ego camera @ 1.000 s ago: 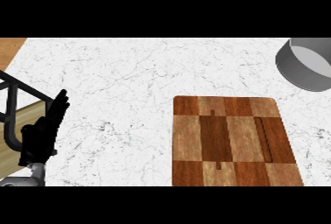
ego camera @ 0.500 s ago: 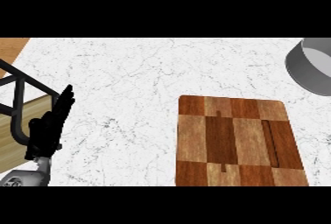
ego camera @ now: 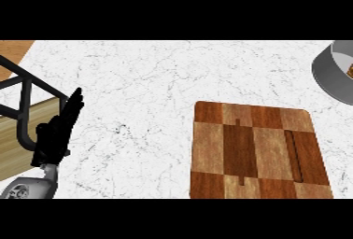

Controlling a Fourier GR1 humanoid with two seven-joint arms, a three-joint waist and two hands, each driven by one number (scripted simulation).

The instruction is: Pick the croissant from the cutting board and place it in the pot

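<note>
Left hand (ego camera: pixel 56 133) is sitting at about 8 o'clock in the head view, fingers straight and pointing up toward 12, wide, holding nothing and touching nothing I can make out. It's resting over the left edge of the white marble table (ego camera: pixel 151 79), near the black metal frame (ego camera: pixel 24 100). Right hand isn't showing.

Grey pot (ego camera: pixel 332 74) is standing at 2 o'clock, cut off by the right edge. A small brown bit is showing inside it at the rim, probably the croissant (ego camera: pixel 351 70); mostly out of frame, can't confirm.

Cutting board (ego camera: pixel 258 151) is lying at 4–5 o'clock, well apart from the pot, nothing on it.
</note>
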